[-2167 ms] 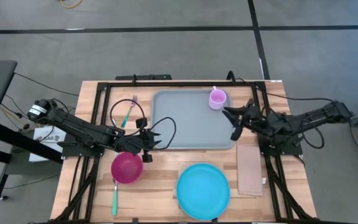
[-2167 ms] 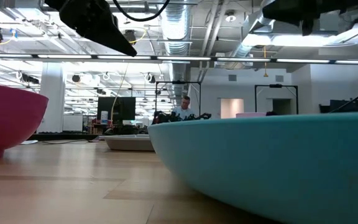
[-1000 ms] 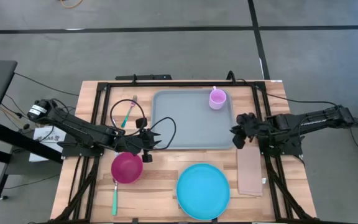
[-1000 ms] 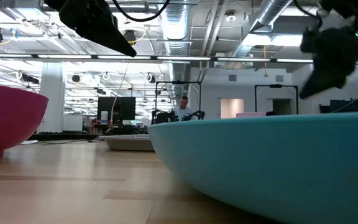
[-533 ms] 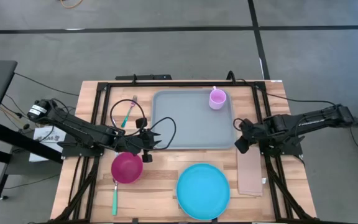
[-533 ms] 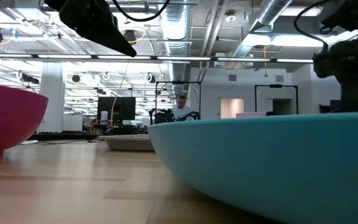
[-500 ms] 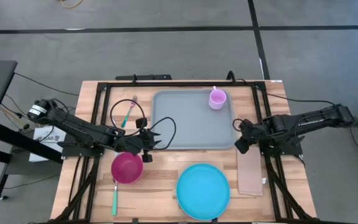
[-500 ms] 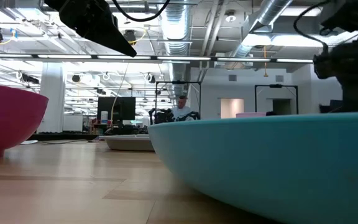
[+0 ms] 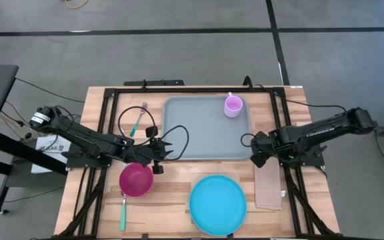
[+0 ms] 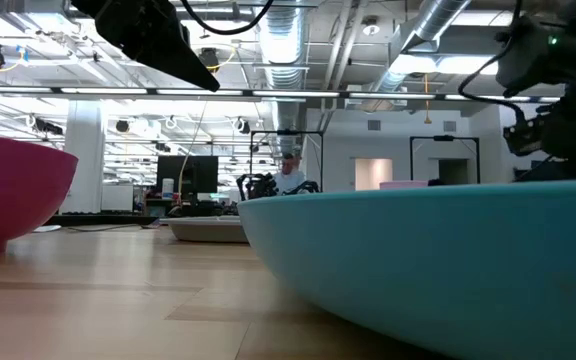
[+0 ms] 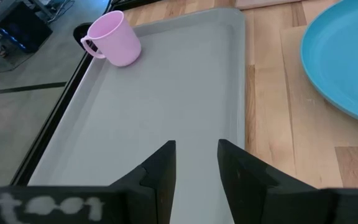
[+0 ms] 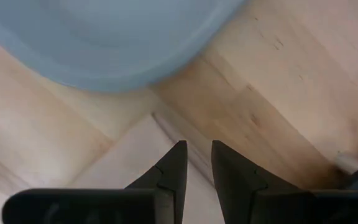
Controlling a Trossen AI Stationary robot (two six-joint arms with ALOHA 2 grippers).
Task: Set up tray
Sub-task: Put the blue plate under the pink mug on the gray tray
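The pale grey-blue tray (image 9: 202, 130) lies flat at the table's far middle, with a pink cup (image 9: 233, 105) standing in its far right corner. My left gripper (image 9: 167, 151) is open at the tray's near left corner, its fingers (image 11: 166, 163) pointing over the tray floor (image 11: 160, 99). My right gripper (image 9: 256, 159) points down between the tray's near right corner (image 12: 123, 50) and the far end of the tan napkin (image 9: 268, 181). Its fingers (image 12: 178, 163) stand a narrow gap apart above the napkin's corner (image 12: 129, 163).
A round blue plate (image 9: 218, 205) sits at the near middle, and its rim fills the low view (image 10: 428, 260). A magenta bowl (image 9: 136, 180) stands near the left gripper. One green-handled utensil (image 9: 137, 122) lies left of the tray, another (image 9: 123, 212) below the bowl.
My right gripper has moved from beside the tray's right rim toward the table's near edge and slightly right. It has come lower, ending over the napkin's far end by the tray's near right corner. The left arm has kept still.
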